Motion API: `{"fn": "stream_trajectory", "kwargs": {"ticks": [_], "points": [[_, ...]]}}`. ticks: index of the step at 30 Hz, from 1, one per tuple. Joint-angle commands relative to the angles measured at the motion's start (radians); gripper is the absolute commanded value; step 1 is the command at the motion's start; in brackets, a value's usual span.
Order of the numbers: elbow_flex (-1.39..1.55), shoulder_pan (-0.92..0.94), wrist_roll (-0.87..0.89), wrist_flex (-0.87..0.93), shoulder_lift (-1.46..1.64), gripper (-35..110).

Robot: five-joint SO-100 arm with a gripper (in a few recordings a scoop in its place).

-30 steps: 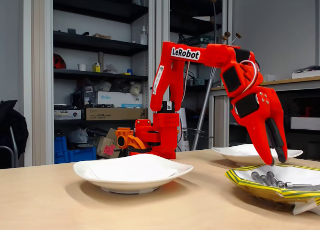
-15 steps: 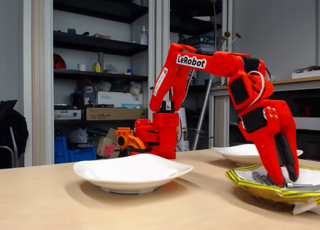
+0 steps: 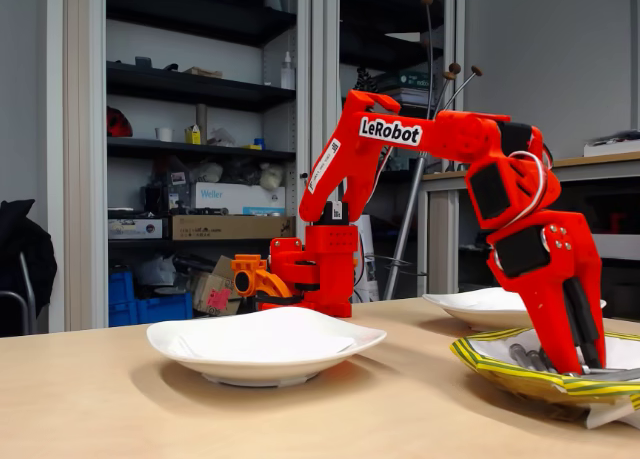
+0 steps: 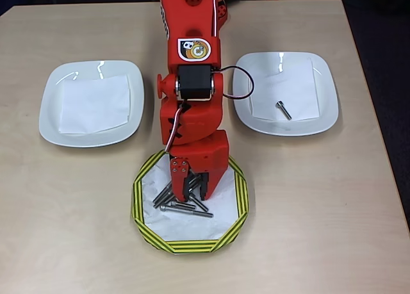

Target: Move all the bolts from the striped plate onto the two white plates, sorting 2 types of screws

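Note:
The striped plate (image 4: pixel 144 207) lies at the table's near right in the overhead view, holding several long grey bolts (image 4: pixel 181 209) in a loose pile. My red gripper (image 4: pixel 194 193) points down into that pile, its fingers slightly apart and the tips among the bolts. In the fixed view the gripper (image 3: pixel 582 363) reaches into the striped plate (image 3: pixel 500 371) beside the bolts (image 3: pixel 524 356). Of the two white plates, the right one (image 4: pixel 327 108) carries one short bolt (image 4: pixel 283 109) on a paper sheet. The left one (image 4: pixel 48 118) holds only a paper sheet.
The arm's base (image 3: pixel 312 269) stands at the table's far side between the white plates (image 3: pixel 265 351) (image 3: pixel 470 306). Bare wood lies in front of and beside the striped plate. Shelves and a workbench stand behind the table.
The gripper has come down and to the right from above the striped plate's rim, and its tips are now in among the bolts. The plates have not moved.

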Motion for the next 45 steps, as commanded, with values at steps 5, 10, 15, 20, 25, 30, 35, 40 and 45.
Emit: {"fn": "stream_trajectory", "kwargs": {"ticks": [5, 10, 15, 20, 25, 30, 35, 40, 45], "points": [[-0.049, -0.011, 0.018, 0.052, -0.005, 0], [-0.058, -0.008, -0.021, 0.078, 0.002, 0], [-0.155, 0.0, -0.081, 0.222, 0.021, 0], [-0.19, -0.015, -0.101, 0.342, 0.098, 0], [-0.11, -0.08, -0.038, 0.43, 0.229, 0], [0.117, -0.207, 0.126, 0.425, 0.43, 0], [0.387, -0.39, 0.36, 0.341, 0.624, 0], [0.626, -0.557, 0.575, 0.225, 0.782, 0], [0.765, -0.655, 0.736, 0.175, 0.888, 0]]}}
